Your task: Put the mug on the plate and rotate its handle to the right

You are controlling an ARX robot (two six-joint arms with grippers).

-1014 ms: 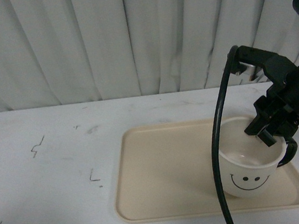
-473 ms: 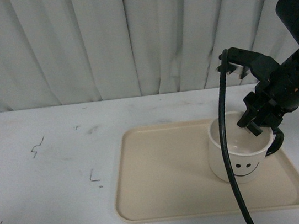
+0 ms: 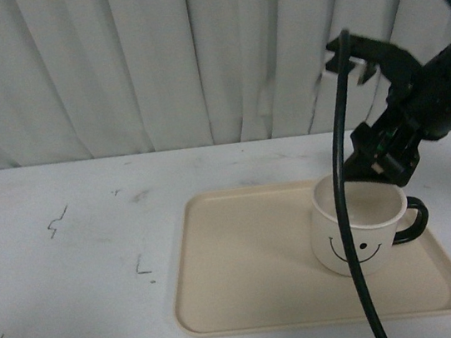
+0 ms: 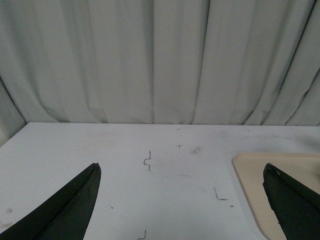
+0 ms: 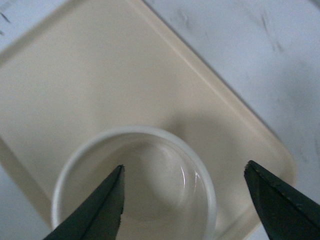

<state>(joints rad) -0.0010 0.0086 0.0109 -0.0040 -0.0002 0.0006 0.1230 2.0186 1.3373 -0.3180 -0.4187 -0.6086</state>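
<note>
The cream mug (image 3: pixel 360 230) stands upright on the right half of the beige plate (image 3: pixel 246 258), its smiley face toward the camera. Its black handle (image 3: pixel 412 220) sticks out to the right. My right gripper (image 3: pixel 384 159) hangs open just above the mug's far rim, apart from it. In the right wrist view the mug's open mouth (image 5: pixel 135 187) lies below the spread fingers (image 5: pixel 102 210), on the plate (image 5: pixel 95 75). My left gripper (image 4: pixel 182 200) is open over bare table, with the plate's corner (image 4: pixel 252 175) at one side.
A white table (image 3: pixel 71 266) with small dark marks stretches left of the plate. Grey curtains (image 3: pixel 152 62) close the back. A black cable (image 3: pixel 346 202) from the right arm hangs in front of the mug.
The mug went from hanging tilted in my right gripper to standing on the plate. The gripper let go of its rim and rose up and back.
</note>
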